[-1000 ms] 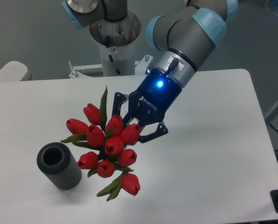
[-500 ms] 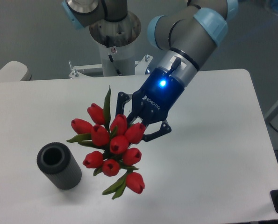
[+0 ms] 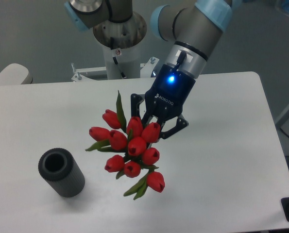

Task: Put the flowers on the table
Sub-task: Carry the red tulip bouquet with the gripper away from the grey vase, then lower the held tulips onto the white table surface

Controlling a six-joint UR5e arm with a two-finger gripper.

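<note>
**Bouquet Held Above the Tabletop: Release Risks**

The gripper [image 3: 156, 127], at the centre of the frame, was pinching the flowers [image 3: 132, 145] by the stems; the stems themselves were hidden behind the buds, so the exact contact was not visible. The red buds fanned toward the lower left of the claw, with one green leaf pointing up and a lone bud hanging lowest, toward the bottom centre. The bunch appeared to be carried above the table [image 3: 222, 160] rather than resting on it, although the height could not be confirmed from this single view.

Well apart, in the lower left of the frame, stood a dark ribbed cylinder [image 3: 61, 172] with its opening facing up.

Probable faults from this state:
- Release from height would let the top-heavy bunch drop and roll.
- An angled descent could crush the lowest bud against the tabletop.
- Travel toward the lower left could knock the cylinder over.
</note>
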